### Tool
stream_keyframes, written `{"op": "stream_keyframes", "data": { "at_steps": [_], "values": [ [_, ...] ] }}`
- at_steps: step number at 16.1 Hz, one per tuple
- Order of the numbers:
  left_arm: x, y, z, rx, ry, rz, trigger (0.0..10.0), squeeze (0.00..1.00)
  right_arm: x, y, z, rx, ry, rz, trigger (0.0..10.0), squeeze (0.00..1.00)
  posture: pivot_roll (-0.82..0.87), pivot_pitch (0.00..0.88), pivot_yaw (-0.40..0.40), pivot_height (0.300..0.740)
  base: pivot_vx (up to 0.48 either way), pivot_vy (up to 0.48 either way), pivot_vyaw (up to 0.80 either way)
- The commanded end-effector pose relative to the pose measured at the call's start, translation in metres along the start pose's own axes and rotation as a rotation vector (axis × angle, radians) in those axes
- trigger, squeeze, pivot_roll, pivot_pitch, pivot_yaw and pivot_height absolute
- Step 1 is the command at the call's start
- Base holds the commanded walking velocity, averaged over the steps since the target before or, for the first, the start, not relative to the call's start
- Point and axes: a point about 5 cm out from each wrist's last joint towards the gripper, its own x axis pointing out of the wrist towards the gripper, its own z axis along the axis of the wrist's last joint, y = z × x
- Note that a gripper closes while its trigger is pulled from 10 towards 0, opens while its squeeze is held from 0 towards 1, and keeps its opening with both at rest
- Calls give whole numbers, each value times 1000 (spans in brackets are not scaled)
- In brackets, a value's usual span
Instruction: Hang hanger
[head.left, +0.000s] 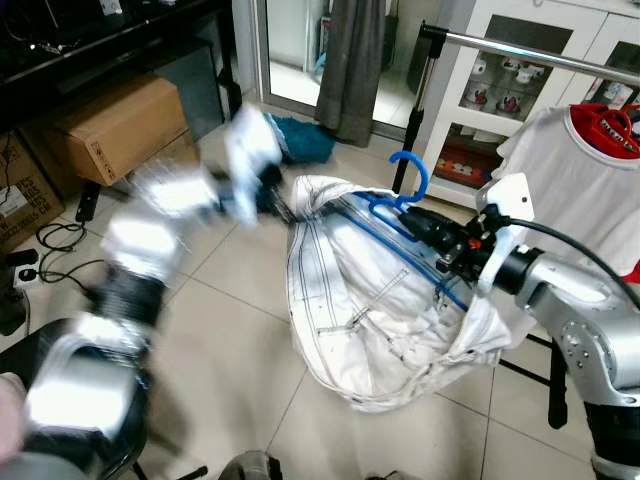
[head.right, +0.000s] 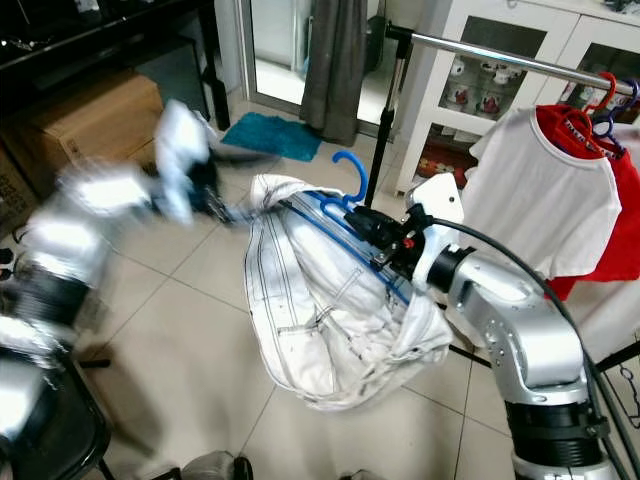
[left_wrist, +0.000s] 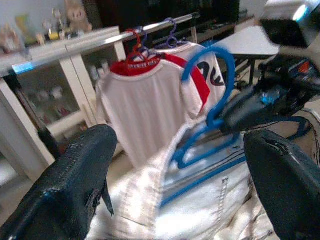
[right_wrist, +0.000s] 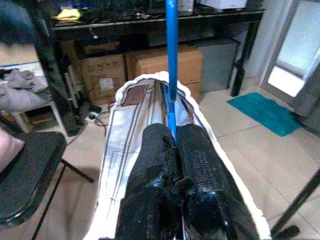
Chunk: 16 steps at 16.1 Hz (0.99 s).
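A blue plastic hanger (head.left: 412, 170) carries a white garment with thin dark stripes (head.left: 370, 300), which sags toward the tiled floor. My right gripper (head.left: 420, 225) is shut on the hanger's blue bar just below the hook, and its fingers (right_wrist: 155, 150) press together around the bar. The left arm is blurred. My left gripper (head.left: 275, 195) is at the garment's upper left corner with its fingers (left_wrist: 85, 165) wide apart, the hanger (left_wrist: 210, 100) and cloth ahead of them. A metal clothes rail (head.left: 540, 55) runs at the upper right.
A white T-shirt (head.left: 570, 190) on a red hanger (head.left: 605, 125) hangs from the rail, in front of a white glass-door cabinet (head.left: 500, 90). Cardboard boxes (head.left: 110, 130) stand at the left, a teal mat (head.left: 305, 140) lies by the curtain, and a black chair (head.left: 60, 400) is near left.
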Motion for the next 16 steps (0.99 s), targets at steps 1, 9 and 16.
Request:
{"op": "stream_keyframes", "data": {
  "at_steps": [1,9,16],
  "values": [
    [-6,3,0,17,47,-43,10000,1000,-2,-2,18,-59,-67,33,0,0,-29,0,-25,740,0,0,0],
    [-21,10,-35,74,357,-195,10000,0,-4,18,37,-109,-108,256,0,0,-29,0,-19,740,0,0,0],
    [-11,18,-5,149,238,-297,10000,0,-9,30,33,-136,-68,335,0,0,-45,0,-6,740,0,0,0]
  ]
}}
